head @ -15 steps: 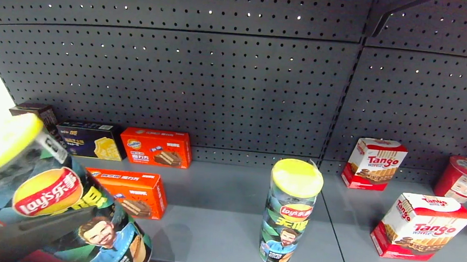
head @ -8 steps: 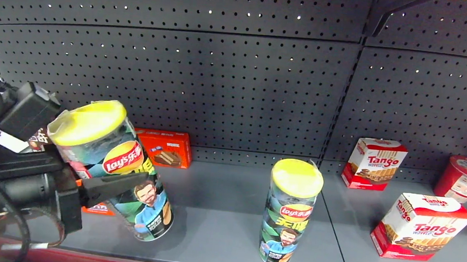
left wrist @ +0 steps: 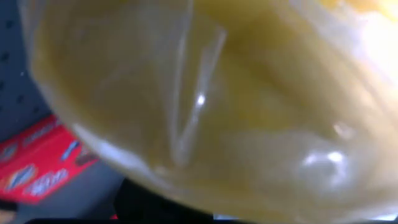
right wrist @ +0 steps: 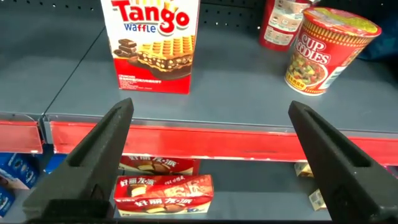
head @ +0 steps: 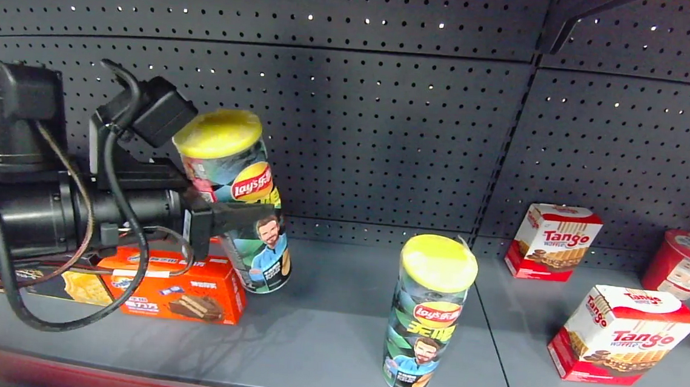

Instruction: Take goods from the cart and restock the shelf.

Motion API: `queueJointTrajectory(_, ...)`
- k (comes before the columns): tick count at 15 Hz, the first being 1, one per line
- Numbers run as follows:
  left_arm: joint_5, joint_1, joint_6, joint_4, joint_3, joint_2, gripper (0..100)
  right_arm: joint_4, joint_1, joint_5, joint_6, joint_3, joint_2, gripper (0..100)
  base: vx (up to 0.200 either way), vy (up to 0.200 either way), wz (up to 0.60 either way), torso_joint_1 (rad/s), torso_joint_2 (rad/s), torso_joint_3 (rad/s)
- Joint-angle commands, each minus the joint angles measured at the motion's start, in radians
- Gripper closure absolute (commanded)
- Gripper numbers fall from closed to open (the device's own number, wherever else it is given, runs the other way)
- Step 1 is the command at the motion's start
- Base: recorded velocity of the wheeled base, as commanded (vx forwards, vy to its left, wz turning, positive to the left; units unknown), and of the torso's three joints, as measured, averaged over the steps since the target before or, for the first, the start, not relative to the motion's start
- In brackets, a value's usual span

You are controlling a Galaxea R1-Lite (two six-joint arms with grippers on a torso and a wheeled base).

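Within the clamped left gripper (head: 236,210) a chip can (head: 223,148) is held at mid-height, its long axis nearly upright, lid above and base below the gripper, close to the shelf (head: 335,326), while the right gripper (right wrist: 210,106) is held wide apart and is judged farther off.

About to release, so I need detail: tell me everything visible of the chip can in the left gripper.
The chip can is a tall tube with a dark printed wrap and a yellow lid, closed. The left gripper clamps its middle, holding it tilted, top leaning left, over the grey shelf next to the orange box. Whether its base touches the shelf is unclear.
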Motion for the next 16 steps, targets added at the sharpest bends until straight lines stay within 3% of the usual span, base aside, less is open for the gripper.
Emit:
queueJointTrajectory(1, 0.020, -0.029, -0.002, 0.000, -0.037, 0.055, 100, -0.001, 0.001, 0.000, 0.000, -0.001, 0.004, 0, 0.000, 0.000, 0.00, 0.000, 0.00, 0.000)
queueJointTrajectory(5, 0.024, -0.083, -0.002, 0.000, -0.131, 0.153, 100, -0.001, 0.001, 0.002, 0.000, 0.001, 0.004, 0, 0.000, 0.000, 0.00, 0.000, 0.00, 0.000)
queueJointTrajectory(8, 0.023, -0.092, 0.023, 0.000, -0.203, 0.242, 100, -0.001, 0.001, 0.000, 0.001, -0.001, 0.006, 0, 0.000, 0.000, 0.00, 0.000, 0.00, 0.000)
queueJointTrajectory(11, 0.015, -0.090, 0.023, 0.000, -0.255, 0.319, 100, 0.000, 0.001, 0.002, 0.001, -0.001, 0.004, 0, 0.000, 0.000, 0.00, 0.000, 0.00, 0.000)
queueJointTrajectory(14, -0.080, -0.086, 0.023, 0.008, -0.324, 0.374, 100, 0.000, 0.001, 0.008, 0.003, -0.001, 0.006, 0, 0.000, 0.000, 0.00, 0.000, 0.00, 0.000)
queueJointTrajectory(16, -0.085, -0.087, 0.021, 0.012, -0.366, 0.414, 100, -0.001, 0.001, 0.003, 0.003, -0.001, 0.004, 0, 0.000, 0.000, 0.00, 0.000, 0.00, 0.000)
